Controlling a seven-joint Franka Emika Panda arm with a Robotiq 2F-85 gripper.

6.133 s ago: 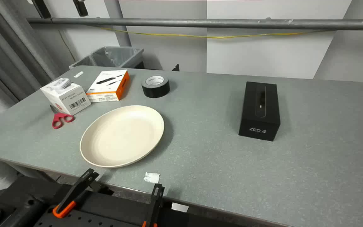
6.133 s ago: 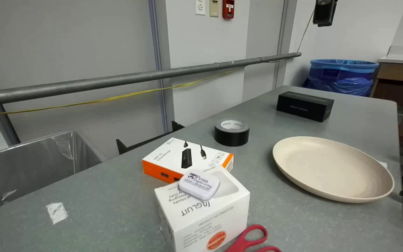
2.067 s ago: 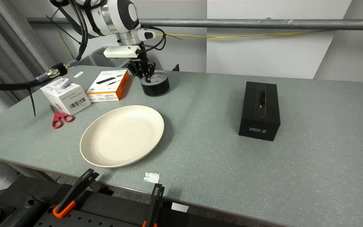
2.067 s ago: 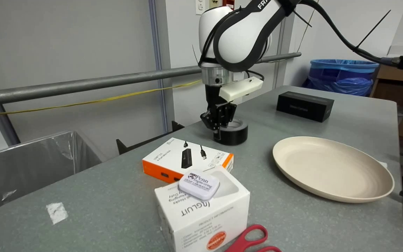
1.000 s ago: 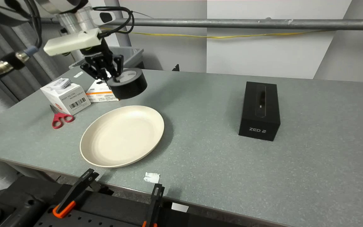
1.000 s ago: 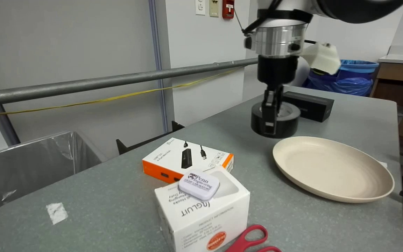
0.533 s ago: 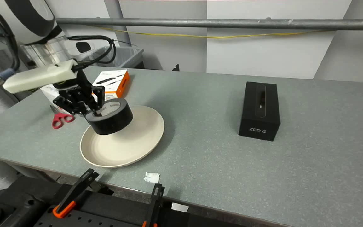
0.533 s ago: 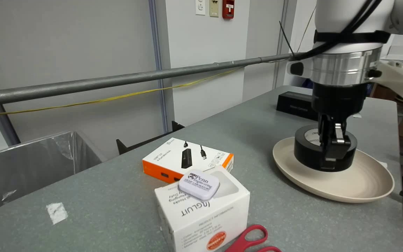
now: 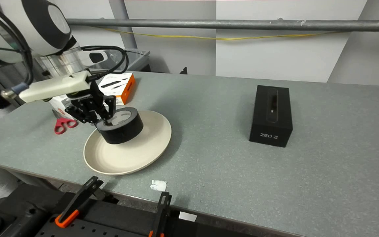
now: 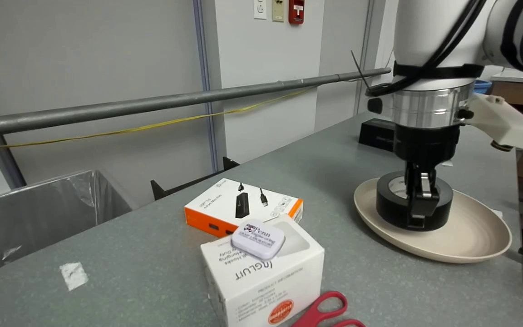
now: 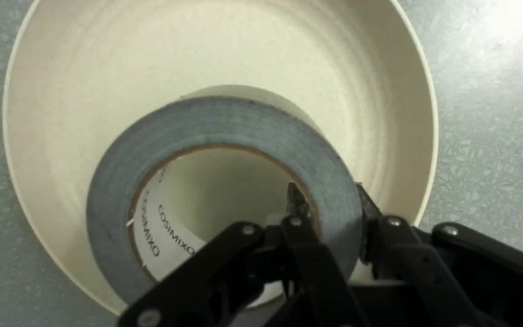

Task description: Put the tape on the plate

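The black tape roll (image 9: 123, 133) is over the cream plate (image 9: 150, 148), within its rim, in both exterior views. My gripper (image 11: 329, 204) is shut on the tape's wall: in the wrist view one finger (image 11: 296, 200) reaches into the hollow centre and the opposite finger (image 11: 367, 204) presses the outer side. The tape (image 11: 225, 118) looks slightly tilted in an exterior view. Whether its underside touches the plate (image 10: 475, 227) I cannot tell. The near part of the ring is hidden behind the gripper's linkage in the wrist view.
Behind the arm are an orange-and-white box (image 10: 243, 200) and a white carton (image 10: 266, 277) with a small tin (image 10: 258, 239) on top. Red scissors (image 9: 65, 125) lie beside the carton. A black box (image 9: 271, 115) stands across the table. Clamps (image 9: 81, 197) line the front edge.
From its spot on the table near the orange-and-white box, the tape was gripped, lifted and carried over the plate. During the last half second it has shifted slightly and come lower.
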